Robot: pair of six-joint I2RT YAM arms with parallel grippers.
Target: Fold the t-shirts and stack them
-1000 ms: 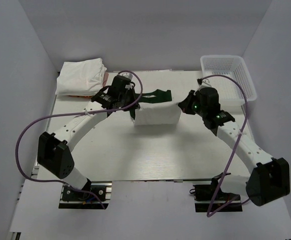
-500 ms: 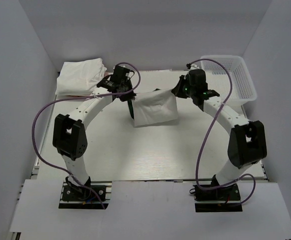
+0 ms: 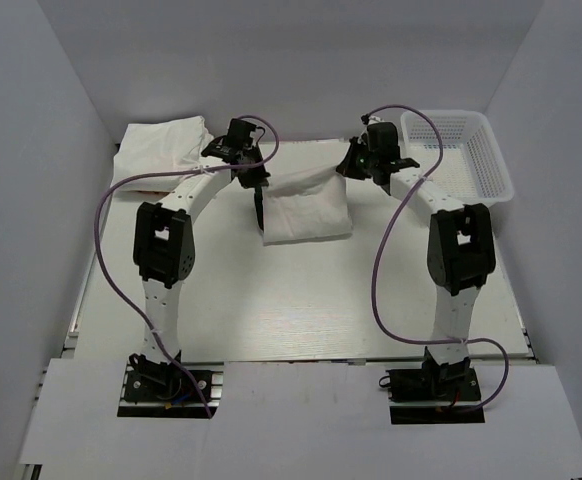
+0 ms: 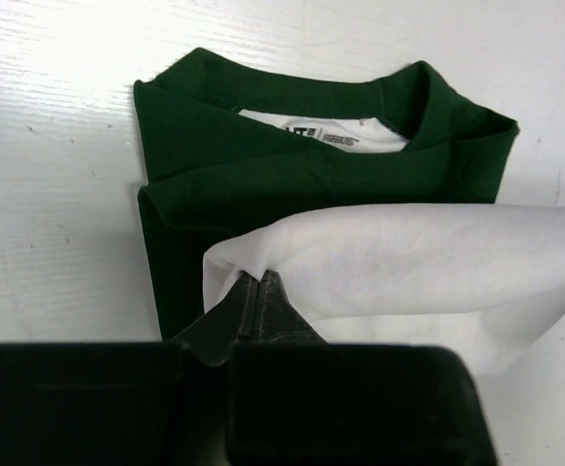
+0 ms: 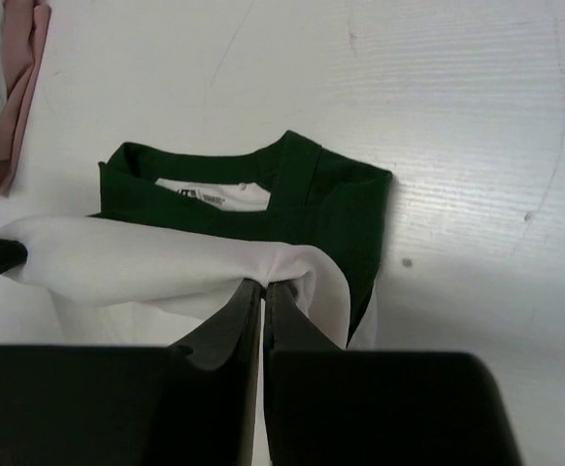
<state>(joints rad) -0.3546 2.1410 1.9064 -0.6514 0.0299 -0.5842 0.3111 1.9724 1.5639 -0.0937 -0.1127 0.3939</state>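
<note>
A t-shirt (image 4: 292, 165) of soft matt cloth, cream-white and dark green, is shown on a white worktop (image 3: 301, 300) with a matt, finely lined surface. A pile of shirts (image 3: 161, 150) in creased white cloth, a basket (image 3: 491, 165) of white plastic lattice and arms (image 3: 161, 250) cased in smooth black and white plastic are seen.

Robotics lab bench: plain white enclosure walls (image 3: 31, 150), two bolted arms (image 3: 161, 250), purple cables (image 3: 376, 280).
</note>
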